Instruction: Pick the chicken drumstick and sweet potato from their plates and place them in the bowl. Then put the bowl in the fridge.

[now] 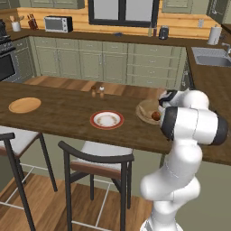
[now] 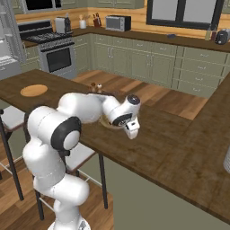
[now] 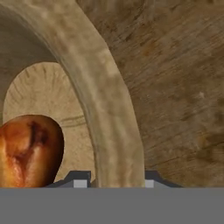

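On the dark wooden counter point(image 1: 67, 113), right of the red-rimmed plate point(image 1: 107, 120), sits the wooden bowl point(image 1: 145, 111) with an orange-brown piece of food point(image 1: 155, 116) inside (drumstick or sweet potato, too close to tell). The gripper point(image 3: 113, 181) is clamped on the bowl's thick rim, one fingertip point(image 3: 79, 180) inside, one outside. A flat tan plate point(image 1: 25, 105) lies far left.

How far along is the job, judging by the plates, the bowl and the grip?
Done: the flat tan wooden plate and the red-rimmed white plate are bare, and an orange-brown piece of food lies in the round tan wooden bowl; a second piece can't be confirmed. In hand: the gripper straddles the bowl's wall, jaws closed on it. Left: carry the bowl to the fridge.
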